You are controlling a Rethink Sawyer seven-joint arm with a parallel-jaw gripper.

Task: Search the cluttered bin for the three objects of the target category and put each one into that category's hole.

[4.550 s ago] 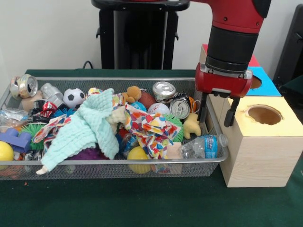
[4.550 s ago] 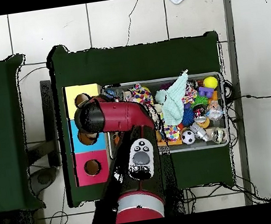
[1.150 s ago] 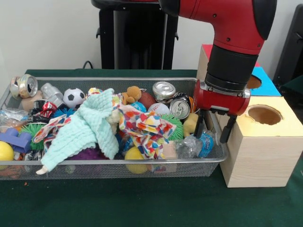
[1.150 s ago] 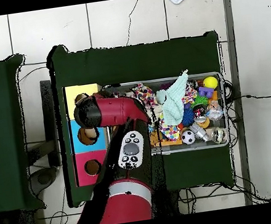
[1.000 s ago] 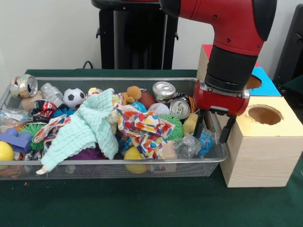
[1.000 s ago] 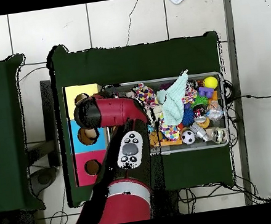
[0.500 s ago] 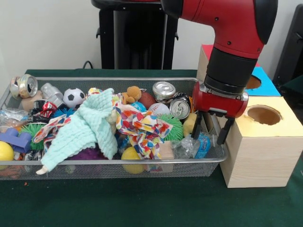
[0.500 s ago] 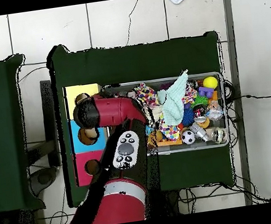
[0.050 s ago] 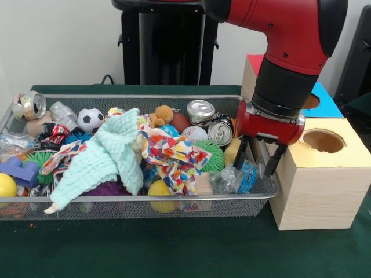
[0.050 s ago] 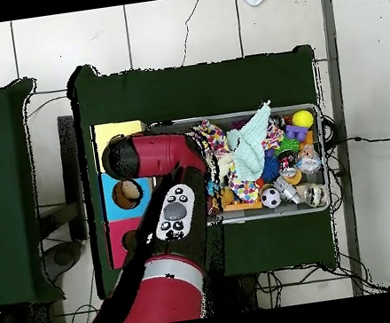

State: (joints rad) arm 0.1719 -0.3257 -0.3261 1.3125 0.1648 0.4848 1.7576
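At bin's (image 9: 174,204) end | gripper (image 9: 258,163) lower | bottle (image 9: 239,178) shifted left

Overhead view. The red arm (image 10: 158,156) lies across the left end of the wire bin (image 10: 309,109), its wrist covering the gripper, whose fingers cannot be seen. Directly left of the bin stand three boxes in a column: the yellow box (image 10: 116,129) uppermost, the blue box (image 10: 118,195) with its round hole in the middle, and the red box (image 10: 120,249) lowest. To the right of the wrist the bin holds mixed clutter, with a multicoloured patterned cloth (image 10: 248,146) nearest and a soccer ball (image 10: 271,197) lower right.
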